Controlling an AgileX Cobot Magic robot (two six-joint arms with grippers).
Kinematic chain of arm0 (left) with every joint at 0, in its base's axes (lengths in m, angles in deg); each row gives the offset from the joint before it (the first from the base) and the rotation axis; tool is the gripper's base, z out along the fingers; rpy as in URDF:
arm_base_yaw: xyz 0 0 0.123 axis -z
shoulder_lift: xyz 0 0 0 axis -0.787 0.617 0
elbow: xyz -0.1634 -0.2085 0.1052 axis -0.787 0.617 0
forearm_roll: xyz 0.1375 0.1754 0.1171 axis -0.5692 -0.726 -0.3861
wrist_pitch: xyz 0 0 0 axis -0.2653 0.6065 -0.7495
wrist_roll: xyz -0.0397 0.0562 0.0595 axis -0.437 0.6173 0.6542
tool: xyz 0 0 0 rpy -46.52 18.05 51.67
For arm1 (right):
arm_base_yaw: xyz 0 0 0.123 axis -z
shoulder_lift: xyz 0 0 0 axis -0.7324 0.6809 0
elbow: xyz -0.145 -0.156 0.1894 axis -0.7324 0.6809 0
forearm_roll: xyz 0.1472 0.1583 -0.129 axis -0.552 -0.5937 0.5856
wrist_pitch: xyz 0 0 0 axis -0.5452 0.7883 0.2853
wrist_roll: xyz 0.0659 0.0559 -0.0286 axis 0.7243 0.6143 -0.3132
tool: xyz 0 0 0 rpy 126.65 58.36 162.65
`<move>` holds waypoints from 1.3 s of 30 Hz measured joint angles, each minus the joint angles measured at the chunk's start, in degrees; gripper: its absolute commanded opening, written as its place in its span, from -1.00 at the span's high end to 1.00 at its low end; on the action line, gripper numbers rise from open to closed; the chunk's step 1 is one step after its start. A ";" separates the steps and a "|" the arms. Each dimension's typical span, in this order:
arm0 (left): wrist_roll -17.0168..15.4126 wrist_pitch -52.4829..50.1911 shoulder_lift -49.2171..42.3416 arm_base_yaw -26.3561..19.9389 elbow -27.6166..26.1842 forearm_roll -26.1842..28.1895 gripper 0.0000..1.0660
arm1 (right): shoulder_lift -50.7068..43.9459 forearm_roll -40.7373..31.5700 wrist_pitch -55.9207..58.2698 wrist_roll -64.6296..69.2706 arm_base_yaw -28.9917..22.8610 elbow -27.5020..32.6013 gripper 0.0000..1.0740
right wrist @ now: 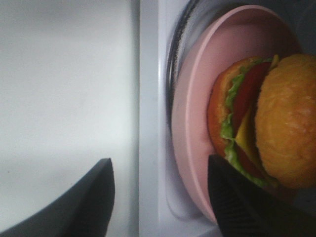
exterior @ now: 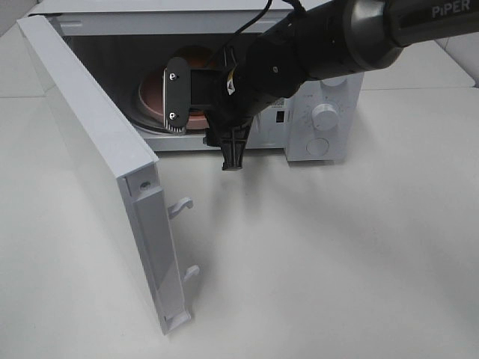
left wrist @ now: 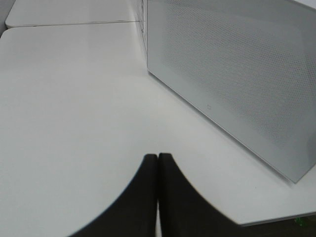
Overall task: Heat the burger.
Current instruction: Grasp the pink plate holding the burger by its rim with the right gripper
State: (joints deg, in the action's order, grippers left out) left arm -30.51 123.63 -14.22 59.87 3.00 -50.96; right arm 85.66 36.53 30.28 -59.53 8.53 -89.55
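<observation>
Burger (right wrist: 266, 123) placement looks like the step nearly finished: it sits on a pink plate (right wrist: 197, 98) on the glass turntable (right wrist: 174, 74) inside the white microwave (exterior: 322, 142), its top bun slid off-centre so lettuce, tomato and cheese show. In the high view the cavity lies at about twelve o'clock, with the microwave door (exterior: 97, 172) swung wide toward seven o'clock and the control dials at about two o'clock. The right gripper (right wrist: 160, 197) hangs at the cavity mouth with its fingers spread wide; one finger lies over the plate's near rim, the other over the desk in front of the sill, and whether either touches anything cannot be told. Nothing appears to be held. The left gripper (left wrist: 158, 192) hangs well above the desk (left wrist: 74, 113) beside the outer face of the door, its fingers pressed together and empty. Judging from this, the next move calls for lowering the right gripper and closing it on the plate's rim, then swinging the door shut and setting the dials.
</observation>
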 measured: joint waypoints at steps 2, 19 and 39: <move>0.00 0.00 0.00 0.00 0.00 0.00 0.99 | 0.00 0.23 -0.29 0.46 0.00 -0.86 -0.04; 0.00 0.00 0.00 0.00 0.00 0.00 0.99 | 4.07 1.43 0.23 2.06 0.00 -5.39 -0.04; 0.00 0.00 0.00 0.00 0.00 0.00 0.99 | 8.82 1.83 -1.78 2.06 0.00 -6.70 -0.04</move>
State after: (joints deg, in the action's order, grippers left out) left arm -30.51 123.63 -14.22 59.87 3.00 -50.96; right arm 94.49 38.37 28.50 -57.47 8.53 -96.25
